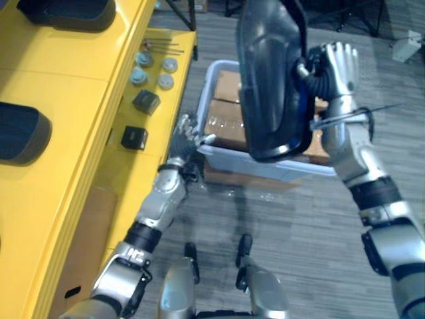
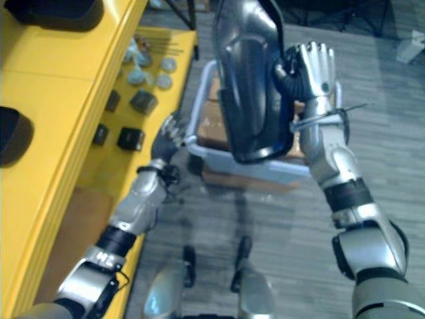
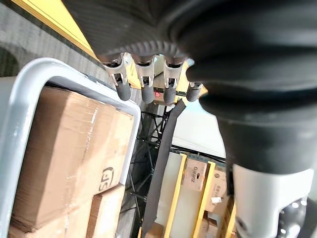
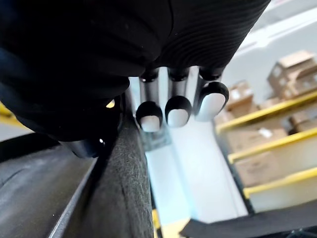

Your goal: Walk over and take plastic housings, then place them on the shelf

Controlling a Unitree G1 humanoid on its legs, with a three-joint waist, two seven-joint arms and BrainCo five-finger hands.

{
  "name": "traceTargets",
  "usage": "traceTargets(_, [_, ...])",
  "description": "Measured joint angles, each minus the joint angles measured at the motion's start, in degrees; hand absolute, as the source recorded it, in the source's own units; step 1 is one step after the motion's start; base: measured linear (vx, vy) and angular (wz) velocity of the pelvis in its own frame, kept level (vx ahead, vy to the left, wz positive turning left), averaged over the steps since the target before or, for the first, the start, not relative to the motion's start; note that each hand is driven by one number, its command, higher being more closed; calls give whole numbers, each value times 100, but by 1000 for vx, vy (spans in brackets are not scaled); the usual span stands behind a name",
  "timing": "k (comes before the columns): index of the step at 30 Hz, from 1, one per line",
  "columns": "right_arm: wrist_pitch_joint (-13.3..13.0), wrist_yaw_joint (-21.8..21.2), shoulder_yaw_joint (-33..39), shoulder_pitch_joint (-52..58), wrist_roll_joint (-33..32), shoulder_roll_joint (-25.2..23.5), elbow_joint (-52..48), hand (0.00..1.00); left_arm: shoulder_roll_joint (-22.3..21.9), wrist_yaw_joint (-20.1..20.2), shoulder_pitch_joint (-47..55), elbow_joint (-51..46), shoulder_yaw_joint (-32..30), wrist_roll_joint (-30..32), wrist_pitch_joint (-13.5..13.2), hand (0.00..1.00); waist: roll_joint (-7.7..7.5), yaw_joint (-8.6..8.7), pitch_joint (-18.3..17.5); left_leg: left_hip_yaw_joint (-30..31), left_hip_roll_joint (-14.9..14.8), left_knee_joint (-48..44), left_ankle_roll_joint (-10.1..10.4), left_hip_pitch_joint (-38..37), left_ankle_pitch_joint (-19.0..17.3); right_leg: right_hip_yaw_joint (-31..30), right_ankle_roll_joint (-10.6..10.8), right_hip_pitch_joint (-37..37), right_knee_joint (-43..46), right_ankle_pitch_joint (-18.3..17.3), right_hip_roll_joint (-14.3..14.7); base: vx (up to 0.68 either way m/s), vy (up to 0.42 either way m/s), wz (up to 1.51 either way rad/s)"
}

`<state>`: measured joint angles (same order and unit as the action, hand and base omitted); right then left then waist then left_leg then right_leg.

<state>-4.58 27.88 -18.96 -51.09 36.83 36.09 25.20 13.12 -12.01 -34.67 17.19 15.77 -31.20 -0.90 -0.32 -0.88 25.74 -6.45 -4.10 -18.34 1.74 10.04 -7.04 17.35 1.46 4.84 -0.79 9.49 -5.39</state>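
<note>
A large dark plastic housing [image 1: 269, 73] hangs upright in the air above a pale bin [image 1: 265, 164]. My right hand [image 1: 335, 66] is raised beside it and shut on its right edge; in the right wrist view the fingers [image 4: 178, 109] curl over the housing's dark rim [image 4: 59, 198]. My left hand [image 1: 184, 136] reaches out low by the bin's near left corner, between the bin and the yellow shelf [image 1: 73, 133]. It is open, its fingers [image 3: 143, 89] relaxed and holding nothing, just off the bin's rim [image 3: 20, 94].
Cardboard boxes [image 1: 222, 113] fill the bin. Two more dark housings [image 1: 23, 133] [image 1: 66, 13] lie on the shelf's upper level. Its lower ledge carries four small black blocks [image 1: 135, 137], round grey caps [image 1: 153, 70] and thin rods. Grey floor lies to the right.
</note>
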Motion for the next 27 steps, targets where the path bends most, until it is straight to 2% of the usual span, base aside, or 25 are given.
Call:
traceTargets(3, [-40, -54, -111, -1, 5, -15, 1, 100, 7, 180, -44, -1, 3, -60, 23, 0, 0, -1, 0, 3, 3, -2, -1, 2, 2, 2, 2, 0, -3, 3, -1, -27, 42, 0])
traceTargets(12, [-72, -174, -405, -48, 112, -19, 16, 100, 13, 369, -123, -25, 72, -260, 237, 0, 0, 0, 0, 41, 32, -11, -13, 2, 11, 2, 18, -4, -2, 23, -3, -18, 37, 1])
traceTargets(24, [-140, -176, -843, -177, 230, -87, 129, 100, 228, 603, -123, -26, 183, -292, 234, 0, 9, -10, -4, 112, 76, -21, -25, 5, 46, 104, 15, -76, -66, 62, -50, 0, 0, 2])
traceTargets(27, [-128, -176, -928, -296, 238, -154, 365, 100, 228, 638, -123, -27, 245, -495, 231, 0, 15, -17, -8, 122, 77, -17, -22, 6, 53, 128, 14, -90, -79, 62, -48, -8, 15, 5])
